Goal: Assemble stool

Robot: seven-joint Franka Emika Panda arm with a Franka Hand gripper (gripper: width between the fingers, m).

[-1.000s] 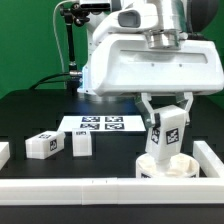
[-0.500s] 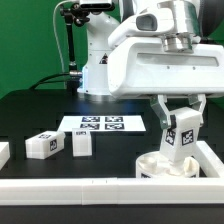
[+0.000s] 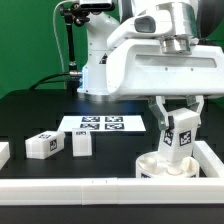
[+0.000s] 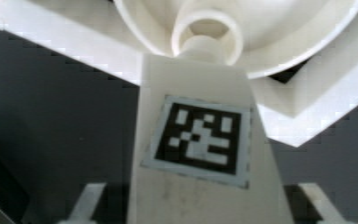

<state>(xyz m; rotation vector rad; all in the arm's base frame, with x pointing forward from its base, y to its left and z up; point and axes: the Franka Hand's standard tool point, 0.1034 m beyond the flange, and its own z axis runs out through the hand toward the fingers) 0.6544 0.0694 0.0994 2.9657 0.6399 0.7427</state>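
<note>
tool (image 3: 177, 128) clamped on a tagged stool leg (image 3: 180, 141), leg upright with its lower end at a socket of the round seat (image 3: 160, 169), seat on the black counter (image 3: 40, 112) at the exterior view's right, a loose leg (image 3: 42, 145) and a second loose leg (image 3: 81, 143) well apart toward the left

— What do we find different from a second ago?
— Our tool (image 3: 180, 126) and the leg (image 3: 181, 136) it grips have swung toward three o'clock in the exterior view, and the arm's white body went with them.
— And over the seat (image 3: 150, 168)?
— The leg's lower end was above the seat's middle; now it's nearer the three o'clock side. Nearly all of that shift came in the first half-second.
</note>
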